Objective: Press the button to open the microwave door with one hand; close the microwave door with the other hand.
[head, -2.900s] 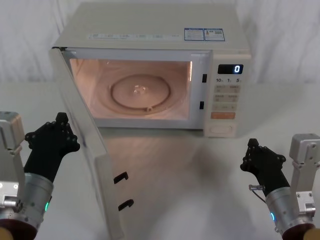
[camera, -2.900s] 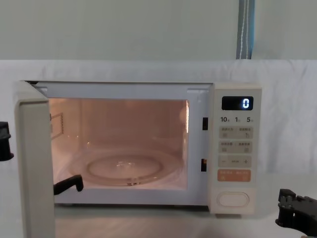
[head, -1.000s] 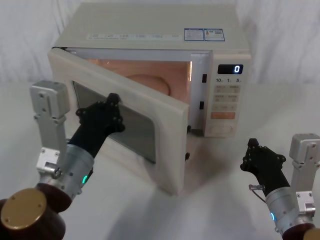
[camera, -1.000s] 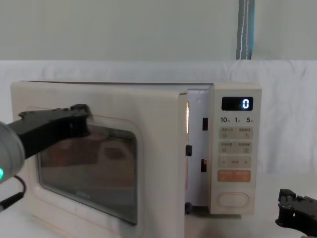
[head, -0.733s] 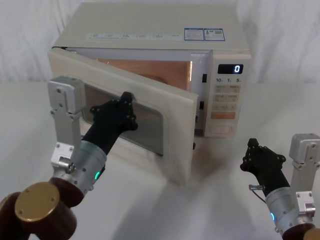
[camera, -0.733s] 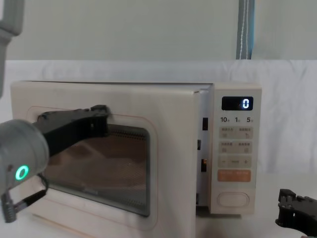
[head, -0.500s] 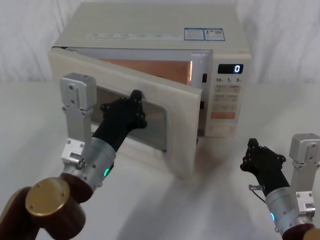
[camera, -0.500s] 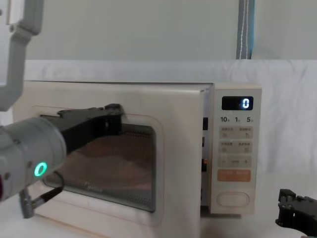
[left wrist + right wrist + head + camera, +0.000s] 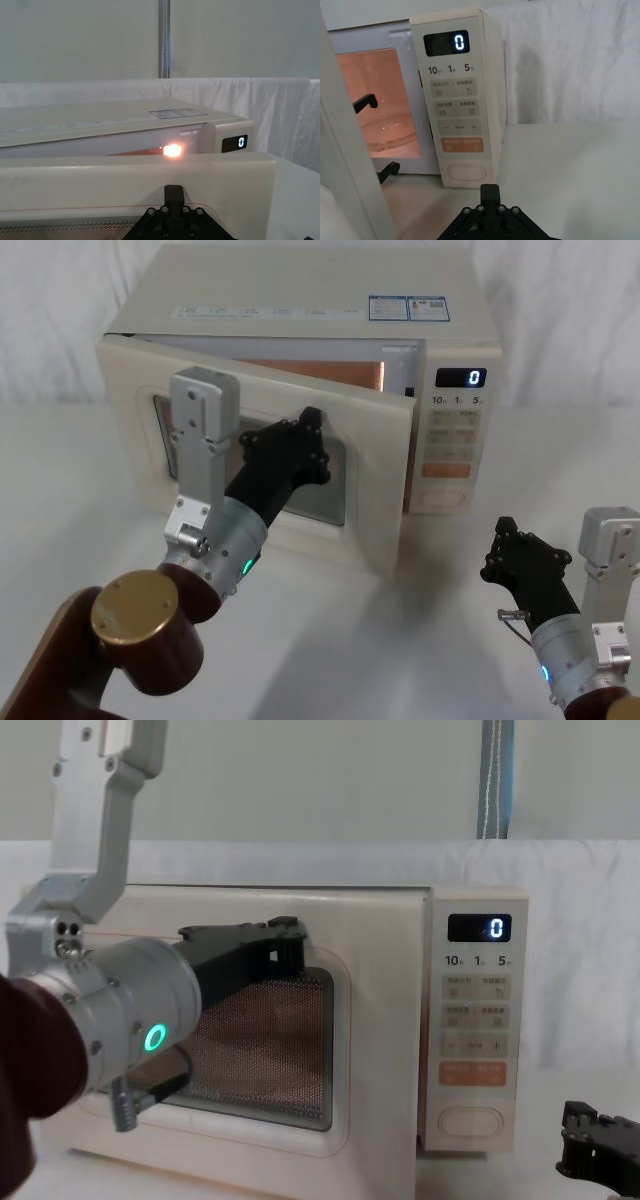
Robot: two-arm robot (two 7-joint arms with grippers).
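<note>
Left claw: pressed against the outer face of the microwave door, at the upper rim of its dark window; in the chest view the tip sits on the raised frame. Grasping nothing. Whether its fingers are parted or closed: cannot tell.
Left arm: silver, reaching in from about 7 o'clock in the head view, green light lit on the wrist.
Microwave door: hinged on the robot's left, swung most of the way in. Free edge near the control panel, apart from it; a narrow gap shows, with orange cavity light through it.
Microwave: on the white table, at 12 o'clock in the head view, display reading "0".
Button: wide cream pill at the bottom of the panel, clear in the right wrist view. Untouched now.
Right claw: low at 4 o'clock, well short of the panel, resting idle over the table. Fingers: cannot tell.
Step in hand: the closing push. The door stands ajar, so the button press looks done.
Next move, as I judge it: carry the push toward 12 o'clock until the free edge meets the panel side and the latch catches; keep the tip on the frame so it does not skid across the window.
</note>
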